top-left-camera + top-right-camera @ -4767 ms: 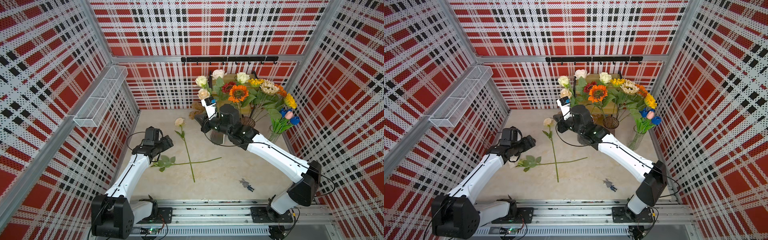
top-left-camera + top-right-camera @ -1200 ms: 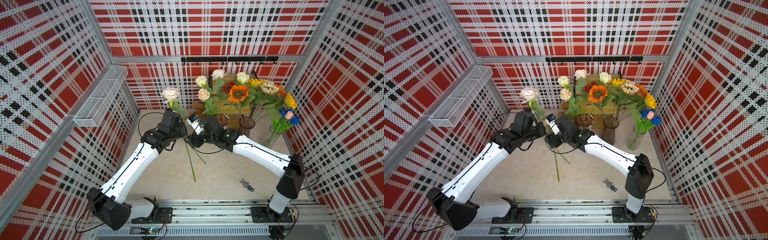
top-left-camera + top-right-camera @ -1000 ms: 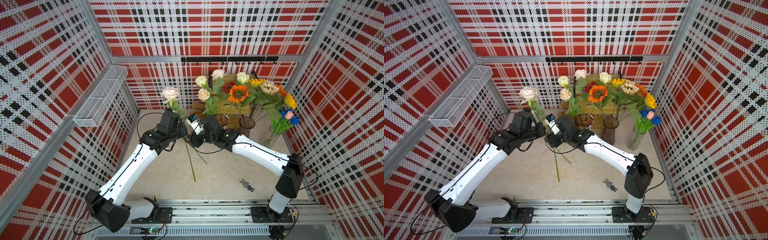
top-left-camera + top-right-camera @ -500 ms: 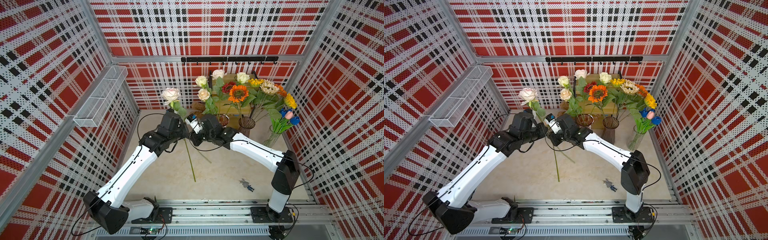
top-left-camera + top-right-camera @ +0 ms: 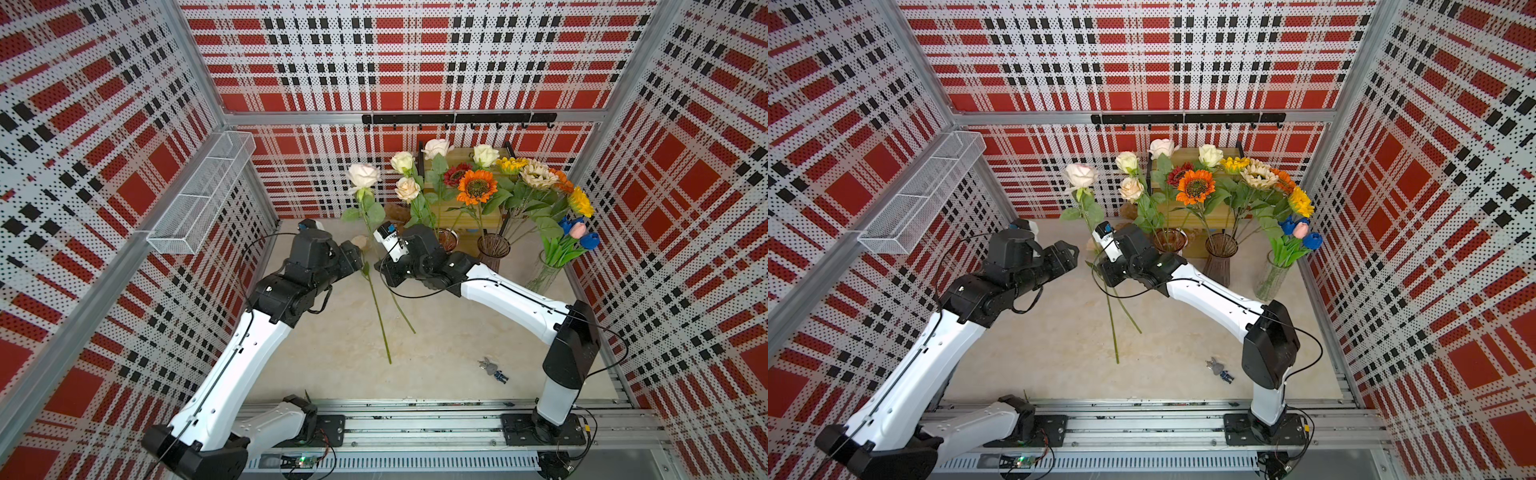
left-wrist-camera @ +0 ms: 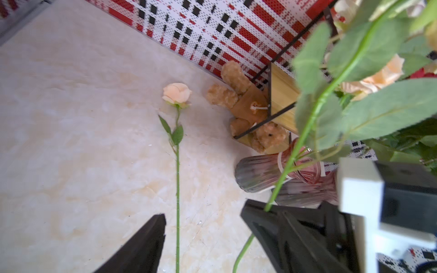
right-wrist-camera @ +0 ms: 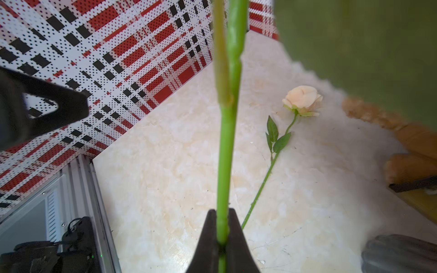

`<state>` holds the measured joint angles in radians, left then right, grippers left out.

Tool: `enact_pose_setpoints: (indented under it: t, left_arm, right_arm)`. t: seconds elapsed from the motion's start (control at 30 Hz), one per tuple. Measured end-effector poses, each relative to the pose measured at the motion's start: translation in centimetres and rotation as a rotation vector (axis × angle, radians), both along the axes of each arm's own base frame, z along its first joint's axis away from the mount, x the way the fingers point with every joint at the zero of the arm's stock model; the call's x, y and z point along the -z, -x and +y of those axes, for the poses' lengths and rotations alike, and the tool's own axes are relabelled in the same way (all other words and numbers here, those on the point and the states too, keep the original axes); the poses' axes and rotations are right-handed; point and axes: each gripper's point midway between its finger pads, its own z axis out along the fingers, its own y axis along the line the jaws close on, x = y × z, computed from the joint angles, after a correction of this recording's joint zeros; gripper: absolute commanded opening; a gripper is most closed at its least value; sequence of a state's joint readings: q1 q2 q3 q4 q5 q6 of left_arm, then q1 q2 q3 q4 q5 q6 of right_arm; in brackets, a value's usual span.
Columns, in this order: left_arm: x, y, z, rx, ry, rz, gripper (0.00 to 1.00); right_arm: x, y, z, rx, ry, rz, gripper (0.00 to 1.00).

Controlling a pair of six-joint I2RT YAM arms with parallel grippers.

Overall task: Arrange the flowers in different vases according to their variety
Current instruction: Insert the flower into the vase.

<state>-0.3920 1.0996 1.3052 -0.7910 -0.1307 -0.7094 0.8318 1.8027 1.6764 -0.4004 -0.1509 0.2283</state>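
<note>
right gripper (image 7: 222, 238) clamps the green stem of a tall white rose (image 5: 363, 174) — plain only in the wrist views; left gripper (image 6: 203, 212) gapes beside it. a peach rose (image 6: 176, 92) lies on the beige table (image 5: 436, 353). one ribbed smoky glass vase (image 5: 449, 239) holds cream roses (image 5: 407, 189), its twin (image 5: 493, 249) sunflowers (image 5: 476, 188) — the clear glass cylinder (image 5: 542, 278), tulips (image 5: 575, 232).

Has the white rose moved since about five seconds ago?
Yes. The white rose lay flat on the tabletop then; now it stands upright in the right gripper, raised and closer to the roses' ribbed vase.
</note>
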Motion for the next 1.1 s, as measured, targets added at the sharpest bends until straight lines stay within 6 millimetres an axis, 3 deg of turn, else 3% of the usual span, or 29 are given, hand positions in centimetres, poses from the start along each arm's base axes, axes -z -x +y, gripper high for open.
enact_pose_setpoints:
  t: [0.1, 0.2, 0.27, 0.37, 0.47, 0.57, 0.77, 0.97, 1.1]
  left_arm:
    - [2.8, 1.0, 1.1, -0.018, -0.02, 0.055, 0.79]
    - [8.5, 2.1, 1.2, -0.005, -0.048, 0.174, 0.78]
    - [12.9, 2.9, 1.0, 0.012, -0.059, 0.267, 0.76]
    - [17.7, 3.9, 0.9, 0.029, -0.067, 0.367, 0.74]
    - [20.0, 3.1, 0.7, 0.036, -0.065, 0.409, 0.71]
    - [21.5, 1.3, 0.1, 0.048, -0.071, 0.418, 0.69]
    - [23.6, -2.2, -0.8, 0.078, -0.1, 0.438, 0.67]
    - [23.0, -6.5, -1.6, 0.103, -0.11, 0.392, 0.65]
    - [22.9, -8.1, -2.3, 0.124, -0.112, 0.377, 0.65]
  right_arm:
    - [-1.9, -1.3, -1.4, 0.057, -0.005, -0.058, 0.0]
    - [-5.0, -2.3, -3.6, 0.12, -0.026, -0.139, 0.0]
    - [-7.8, -2.6, -5.3, 0.165, -0.053, -0.214, 0.0]
    - [-12.5, -2.7, -8.2, 0.234, -0.112, -0.337, 0.0]
    - [-16.4, -2.6, -10.9, 0.285, -0.175, -0.448, 0.0]
    - [-18.9, -2.9, -12.7, 0.32, -0.214, -0.525, 0.0]
    - [-19.2, -4.5, -14.3, 0.359, -0.221, -0.595, 0.0]
    - [-16.2, -5.7, -14.7, 0.381, -0.212, -0.623, 0.0]
    - [-15.8, -6.2, -15.4, 0.412, -0.223, -0.652, 0.0]
